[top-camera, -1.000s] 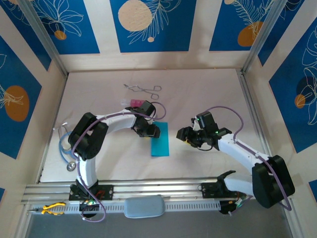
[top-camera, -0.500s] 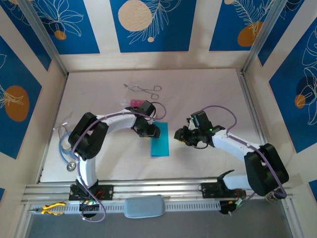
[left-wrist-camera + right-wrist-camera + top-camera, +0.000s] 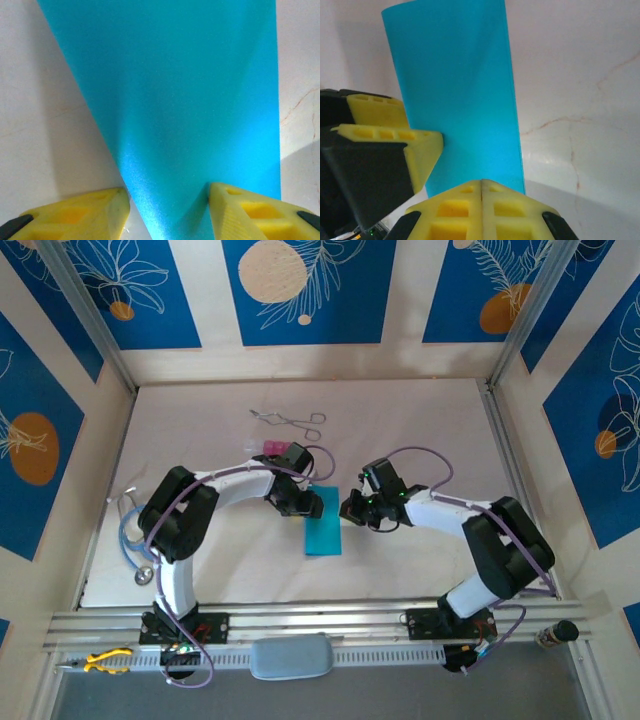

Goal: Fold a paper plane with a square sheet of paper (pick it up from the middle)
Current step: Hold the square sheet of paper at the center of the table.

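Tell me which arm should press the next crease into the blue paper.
Right, probably. The right end effector is shut, tips together at the edge of the folded paper, ready to press. The left end effector stands open astride the paper's narrow end.

The right claw (image 3: 347,508) has been carried leftward across the pale desk (image 3: 420,430). A second ago it was well apart from the folded cyan-blue sheet of paper (image 3: 323,530), and it is now just beside the sheet's right edge. Its yellow fingers (image 3: 455,205), parted before, have been brought flat together with nothing between them. The right arm's elbow has been swung left and away from the base.
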`<state>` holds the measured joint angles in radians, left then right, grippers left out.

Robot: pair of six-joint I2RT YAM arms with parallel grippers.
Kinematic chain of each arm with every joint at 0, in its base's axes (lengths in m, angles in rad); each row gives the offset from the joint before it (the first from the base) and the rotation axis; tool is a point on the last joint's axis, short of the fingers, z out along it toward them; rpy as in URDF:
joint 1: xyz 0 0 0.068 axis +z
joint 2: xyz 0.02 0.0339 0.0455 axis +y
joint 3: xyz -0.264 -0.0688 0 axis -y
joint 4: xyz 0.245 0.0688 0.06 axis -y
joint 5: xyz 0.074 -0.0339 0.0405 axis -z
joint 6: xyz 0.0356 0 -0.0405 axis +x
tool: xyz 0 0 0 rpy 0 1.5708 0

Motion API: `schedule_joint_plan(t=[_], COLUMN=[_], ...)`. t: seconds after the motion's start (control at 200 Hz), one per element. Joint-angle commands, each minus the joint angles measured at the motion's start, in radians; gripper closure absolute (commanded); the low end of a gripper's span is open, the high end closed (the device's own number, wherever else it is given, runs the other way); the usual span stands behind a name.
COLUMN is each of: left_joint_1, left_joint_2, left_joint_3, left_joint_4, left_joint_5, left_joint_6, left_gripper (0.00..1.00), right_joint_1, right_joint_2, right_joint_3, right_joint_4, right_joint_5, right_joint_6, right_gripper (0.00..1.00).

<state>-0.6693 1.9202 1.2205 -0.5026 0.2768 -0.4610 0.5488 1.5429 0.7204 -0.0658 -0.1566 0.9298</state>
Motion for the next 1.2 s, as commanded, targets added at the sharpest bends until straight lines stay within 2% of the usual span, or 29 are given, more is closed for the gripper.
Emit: schedule_joint_plan(t=[0.0,0.52,0.795,1.005,1.156,1.196], left_joint_1=[-0.002,-0.001,-0.001,0.003,0.014,0.018], left_joint_2=[0.082,0.092,0.063,-0.081,-0.212,-0.251], left_joint_3=[-0.019,-0.009,-0.019,-0.06,-0.1,-0.117], left_joint_4=[0.013,0.005,0.02,0.1,0.131,0.147], left_joint_5=[-0.014,-0.014,-0.008,-0.049,-0.129,-0.144], left_joint_6=[0.026,0.027,0.002,-0.068,-0.074,-0.071], left_gripper=[0.49,0.49,0.48,0.4,0.29,0.23], right_joint_1=[0.015,0.046,0.052,-0.013,-0.051,-0.055], right_joint_2=[0.042,0.174,0.218,0.228,0.288,0.301], right_joint_3=[0.033,0.082,0.047,0.084,0.165,0.186], right_joint_4=[0.048,0.066,-0.018,-0.097,-0.165,-0.184], right_joint_5=[-0.006,-0.016,0.054,0.033,-0.016,-0.016], right_joint_6=[0.022,0.023,-0.017,-0.171,-0.292,-0.317], right_gripper=[1.0,1.0,1.0,1.0,1.0,1.0])
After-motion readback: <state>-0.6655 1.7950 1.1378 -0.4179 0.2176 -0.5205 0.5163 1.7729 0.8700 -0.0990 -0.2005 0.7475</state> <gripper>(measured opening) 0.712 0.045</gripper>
